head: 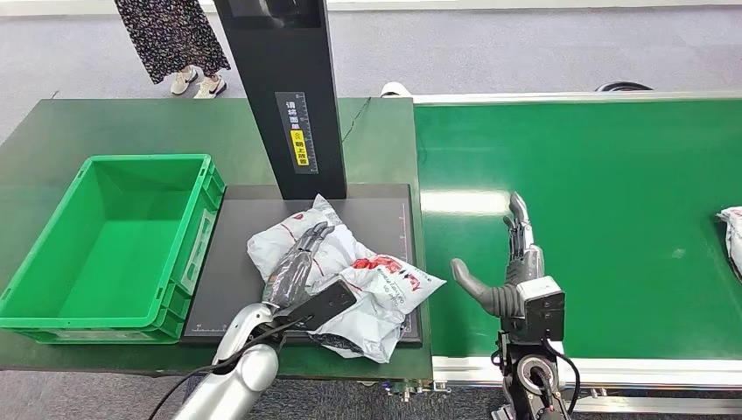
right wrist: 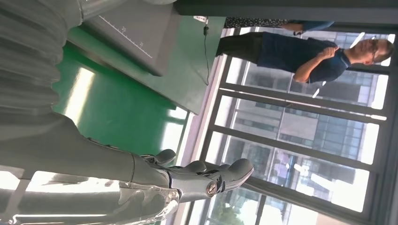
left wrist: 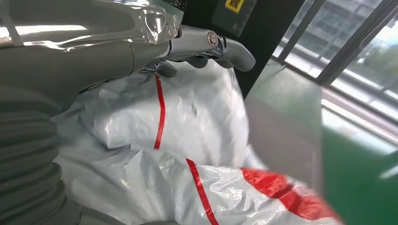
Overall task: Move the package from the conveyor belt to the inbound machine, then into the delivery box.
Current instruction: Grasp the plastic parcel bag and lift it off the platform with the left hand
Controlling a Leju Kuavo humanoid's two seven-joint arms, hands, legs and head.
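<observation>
A crumpled white-grey package [head: 376, 284] with red print lies on the black plate [head: 236, 262] of the inbound machine. My left hand [head: 297, 258] rests flat on top of it, fingers stretched out toward the column and not curled around it. In the left wrist view the fingers [left wrist: 206, 44] reach out over the package [left wrist: 187, 122]. My right hand [head: 516, 254] hovers open over the green conveyor belt [head: 612, 175], just right of the plate, holding nothing; its fingers [right wrist: 202, 178] are extended.
The green delivery box [head: 114, 245] stands left of the plate. The machine's black column [head: 280, 87] rises behind the package. Another package [head: 731, 232] lies at the belt's right edge. A person [head: 171, 44] stands beyond the table; people [right wrist: 305, 51] stand by windows.
</observation>
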